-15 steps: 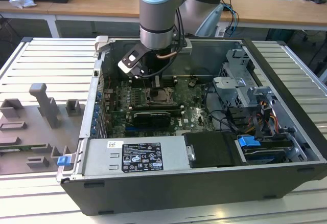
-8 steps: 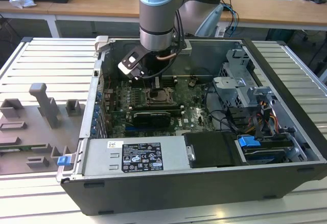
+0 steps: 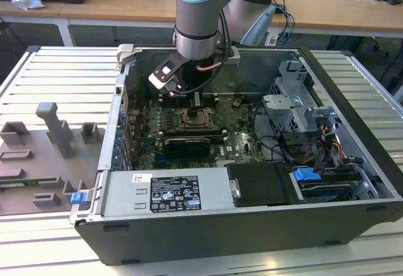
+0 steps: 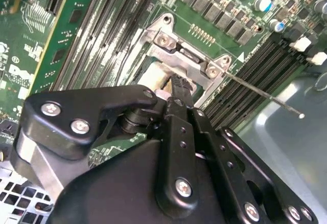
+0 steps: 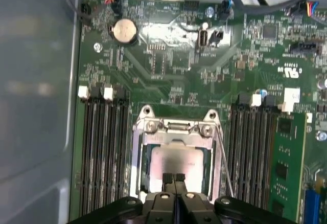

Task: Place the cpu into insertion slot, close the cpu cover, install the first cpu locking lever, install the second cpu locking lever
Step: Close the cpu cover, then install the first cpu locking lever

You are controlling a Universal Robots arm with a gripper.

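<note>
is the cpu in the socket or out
In: the cpu lies flat inside the insertion slot, seen in the first wrist view.

One cpu (image 5: 176, 163), one cpu cover (image 5: 176, 137), one insertion slot (image 3: 196, 120), one coin battery (image 5: 124, 30), two memory-slot banks (image 5: 102, 152), one gripper (image 5: 173, 179), two fingers (image 5: 166, 178).

Wooden desks (image 3: 126, 2) stand behind a ribbed grey metal worktable (image 3: 56, 80).

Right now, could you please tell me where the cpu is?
In the first wrist view, the cpu lies in the insertion slot, between the memory slot banks, right by the hand.
</note>
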